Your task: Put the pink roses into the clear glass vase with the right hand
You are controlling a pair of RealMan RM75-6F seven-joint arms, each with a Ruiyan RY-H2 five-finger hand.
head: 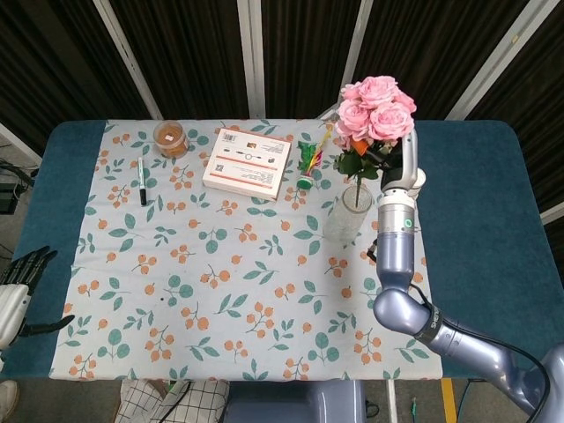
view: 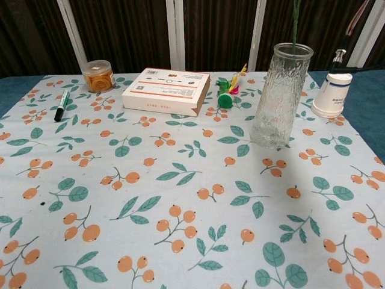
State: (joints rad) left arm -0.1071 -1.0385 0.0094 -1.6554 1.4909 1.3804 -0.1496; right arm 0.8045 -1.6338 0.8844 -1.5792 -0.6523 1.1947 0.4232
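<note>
A flat white box (view: 166, 90) lying on the floral tablecloth (view: 150, 198) carries an orange-banded label with a square code and lines of small print, none of it legible. No other readable text, brand or number shows.

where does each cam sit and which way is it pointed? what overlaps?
Head view: high up, looking steeply down on the floral tablecloth; shows the right arm holding the pink roses over the clear glass vase, the right hand mostly hidden behind the leaves, and the left hand at the table's left edge.
Chest view: well above the table top, facing forward and down at a slant across the table; no hand shows, only a stem entering the vase's mouth.
Shared: vase, white box, marker, snack jar.
</note>
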